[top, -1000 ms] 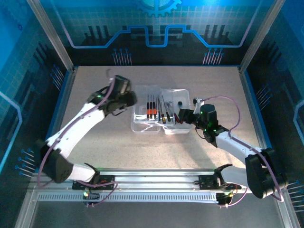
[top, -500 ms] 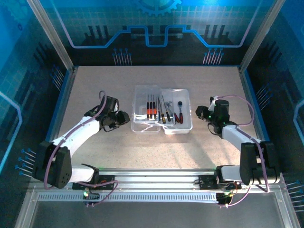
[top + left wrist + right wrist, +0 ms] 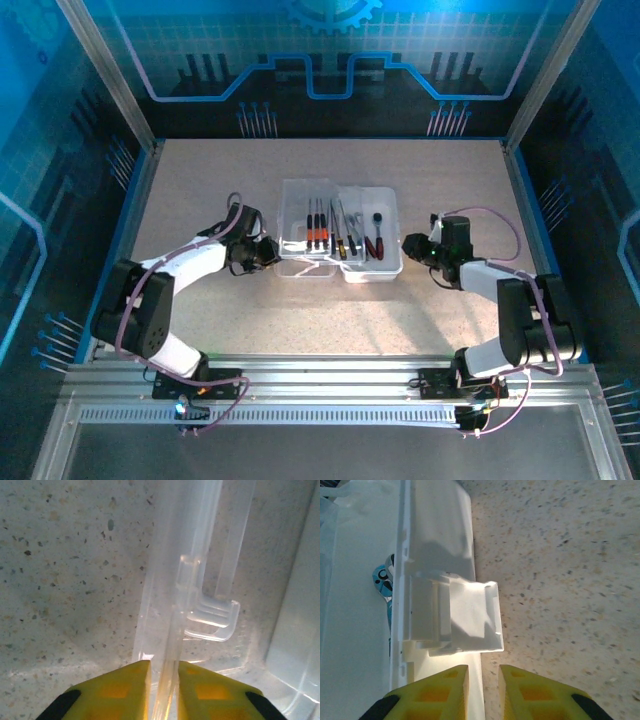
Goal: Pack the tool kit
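Top external: both arms, raised over the case (image 3: 392, 270) a second ago, now sit low at its sides. Left gripper (image 3: 164, 667) stands slightly open about the left rim. Right gripper (image 3: 484, 669) has its jaws close-set about the right rim by the latch (image 3: 470, 615), contact unclear. Case is open mid-table with tools (image 3: 340, 235) inside; closing judged next.

Screwdrivers (image 3: 318, 232) and pliers (image 3: 375, 243) in case (image 3: 390, 270) on table (image 3: 300, 320)

Speckled beige table (image 3: 320, 320), walled by blue-lit panels (image 3: 200, 50) bearing a circuit pattern, with slanting metal posts (image 3: 105, 70) at its far corners and a slotted aluminium rail (image 3: 330, 385) along its near edge.
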